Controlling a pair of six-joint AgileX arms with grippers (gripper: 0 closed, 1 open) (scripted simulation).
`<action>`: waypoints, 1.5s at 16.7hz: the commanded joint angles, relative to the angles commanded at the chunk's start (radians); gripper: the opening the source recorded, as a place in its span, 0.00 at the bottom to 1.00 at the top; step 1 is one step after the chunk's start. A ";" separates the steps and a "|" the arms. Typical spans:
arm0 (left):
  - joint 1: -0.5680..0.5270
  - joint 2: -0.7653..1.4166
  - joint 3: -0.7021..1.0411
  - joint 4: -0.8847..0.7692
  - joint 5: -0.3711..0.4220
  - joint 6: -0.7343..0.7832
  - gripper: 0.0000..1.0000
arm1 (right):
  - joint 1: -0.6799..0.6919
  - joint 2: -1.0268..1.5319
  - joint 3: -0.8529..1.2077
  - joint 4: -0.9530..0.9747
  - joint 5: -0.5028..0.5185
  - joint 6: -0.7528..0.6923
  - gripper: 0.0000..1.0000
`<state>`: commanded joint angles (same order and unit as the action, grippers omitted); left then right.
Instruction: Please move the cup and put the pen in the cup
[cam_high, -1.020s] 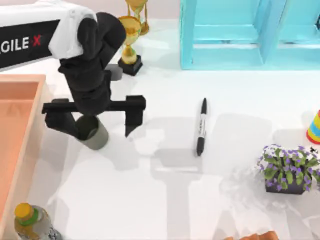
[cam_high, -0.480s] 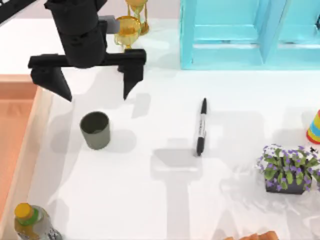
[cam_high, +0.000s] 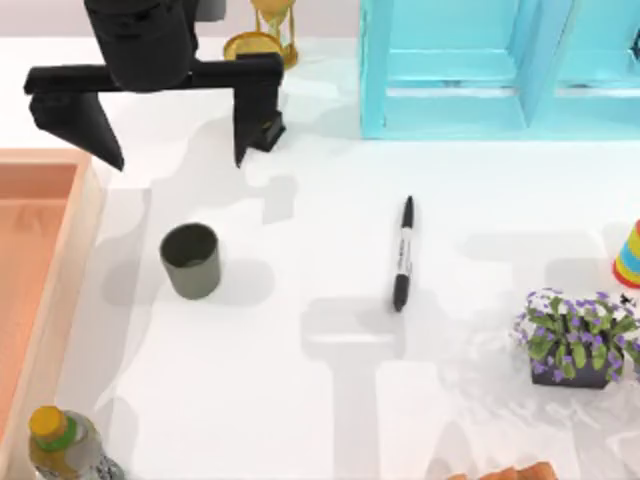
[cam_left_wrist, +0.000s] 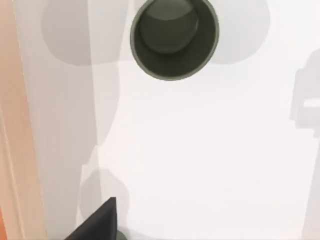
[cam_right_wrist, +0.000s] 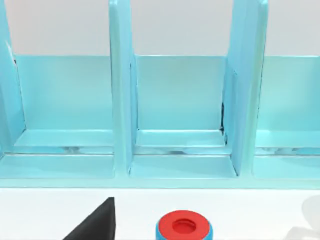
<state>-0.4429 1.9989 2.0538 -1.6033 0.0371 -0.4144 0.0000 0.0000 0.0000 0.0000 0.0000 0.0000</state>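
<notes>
White tabletop runs under everything you see, with a turquoise shelf unit (cam_high: 480, 70) at the back and an orange tray (cam_high: 40, 260) along the left edge. Your left gripper (cam_high: 165, 120) hangs high over the back left of the table, fingers spread wide and holding nothing. The cup (cam_high: 190, 260) stands upright on the table below and in front of it, apart from both fingers, its dark mouth facing up in the left wrist view (cam_left_wrist: 174, 37). The pen (cam_high: 402, 254) lies flat near the table's middle, well to the right of the cup, lengthwise front to back.

The cup looks placed, so the step in hand is likely the pen. Your right gripper (cam_right_wrist: 95, 222) faces the shelf; I cannot tell its finger state. Bring it over the pen's label band, turn the fingers across the barrel, and close there so the pen hangs balanced. Keep clear of the flower pot (cam_high: 575, 340) nearby, and tip the pen upright before lowering it into the cup.
</notes>
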 joint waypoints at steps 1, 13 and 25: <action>0.000 0.000 0.000 0.000 0.000 0.000 1.00 | 0.000 0.000 0.000 0.000 0.000 0.000 1.00; -0.183 0.504 0.401 0.123 0.112 -0.068 1.00 | 0.000 0.000 0.000 0.000 0.000 0.000 1.00; -0.239 0.625 0.456 0.231 0.143 -0.088 1.00 | 0.000 0.000 0.000 0.000 0.000 0.000 1.00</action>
<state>-0.6817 2.6237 2.5100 -1.3722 0.1800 -0.5023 0.0000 0.0000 0.0000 0.0000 0.0000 0.0000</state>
